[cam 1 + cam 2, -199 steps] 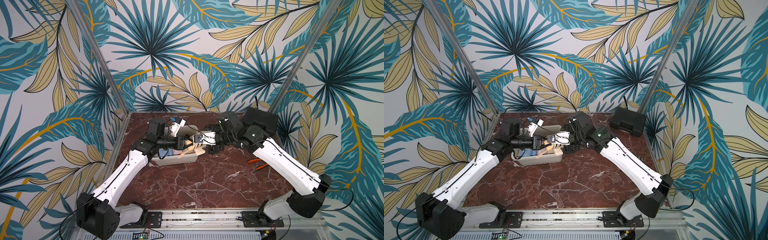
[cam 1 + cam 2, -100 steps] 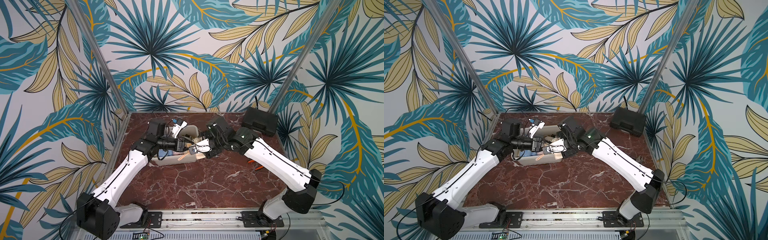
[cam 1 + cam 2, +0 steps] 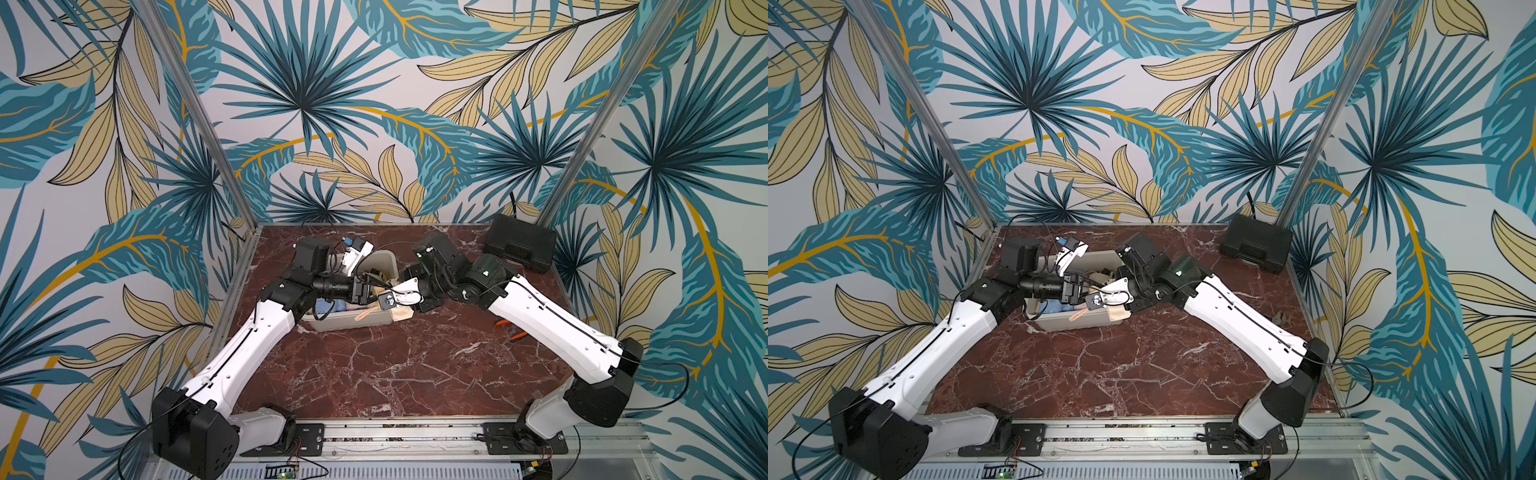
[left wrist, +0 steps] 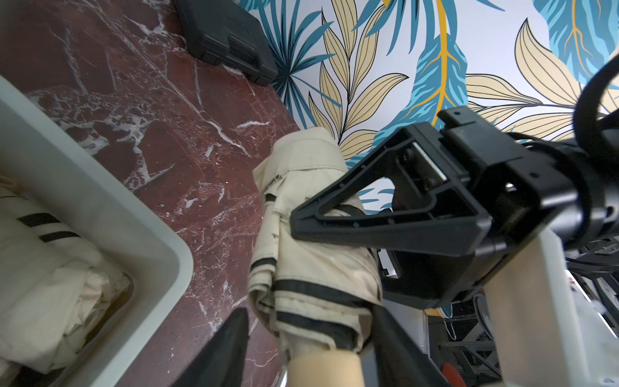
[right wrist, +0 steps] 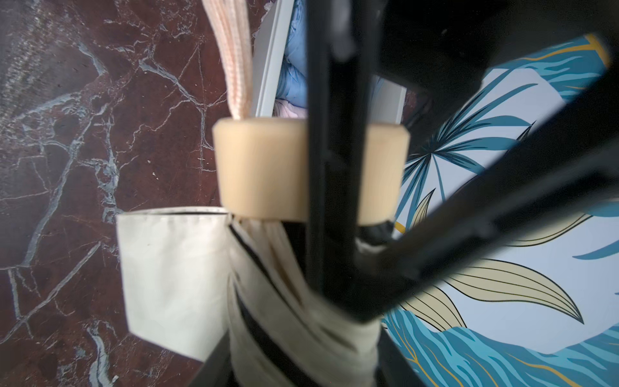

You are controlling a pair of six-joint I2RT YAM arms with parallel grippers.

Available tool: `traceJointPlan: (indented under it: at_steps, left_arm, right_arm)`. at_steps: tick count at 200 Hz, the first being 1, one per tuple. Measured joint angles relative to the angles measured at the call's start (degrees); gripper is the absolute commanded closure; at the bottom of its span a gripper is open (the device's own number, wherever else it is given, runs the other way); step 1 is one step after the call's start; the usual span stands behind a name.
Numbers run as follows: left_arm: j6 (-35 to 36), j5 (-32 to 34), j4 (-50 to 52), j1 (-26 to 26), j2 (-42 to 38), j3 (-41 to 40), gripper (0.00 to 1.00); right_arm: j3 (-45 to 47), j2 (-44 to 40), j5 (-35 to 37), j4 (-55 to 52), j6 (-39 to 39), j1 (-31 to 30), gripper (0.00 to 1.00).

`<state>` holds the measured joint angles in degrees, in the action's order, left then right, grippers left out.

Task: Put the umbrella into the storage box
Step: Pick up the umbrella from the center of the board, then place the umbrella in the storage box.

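Mostly hidden from above, umbrella [image 4: 301,187], right fingers [image 4: 368,228] clamped on it, left fingers [image 4: 227,351] spread, storage box [image 3: 345,322] half-covered

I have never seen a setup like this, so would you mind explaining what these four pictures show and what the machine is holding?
This is a robot with two arms, the left arm and the right arm, mounted along the near edge of a marble table. Two pictures come from a camera pair overhead; the other two come from a camera on each wrist. On the table lie an off-white box with cream and blue fabric inside, a black case in the far corner and an orange-handled tool. A cream umbrella is held beside the box's corner, not inside. The right gripper seems clamped on its fabric; the left gripper stands open around its handle end.
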<state>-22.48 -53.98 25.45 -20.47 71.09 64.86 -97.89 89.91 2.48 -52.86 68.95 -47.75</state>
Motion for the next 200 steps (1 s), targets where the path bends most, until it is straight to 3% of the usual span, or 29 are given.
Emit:
traceJointPlan:
  at_steps: [17,68,104,153,200]
  left_arm:
    - [0.31,3.13,0.02,0.46,-2.45,-0.76,0.00]
    - [-0.04,14.99,-0.72,3.30,-10.56,-5.57,0.00]
    - [-1.68,32.61,0.17,4.61,-14.91,-6.45,0.00]
    - [-6.12,55.91,2.56,5.01,-19.69,-6.80,0.00]
    - [-12.24,67.43,4.09,5.90,-22.40,-9.73,0.00]
  right_arm:
    - [1.07,-0.37,-0.74,0.37,-1.46,0.04,0.69]
    - [9.92,-4.44,-0.83,2.99,-7.21,0.02,0.70]
    - [15.19,-7.63,-3.26,7.10,-16.00,0.07,0.73]
    - [16.74,-6.67,-4.42,22.36,-47.56,-1.49,0.81]
    - [-0.31,7.93,1.11,22.45,-79.14,-4.48,0.79]
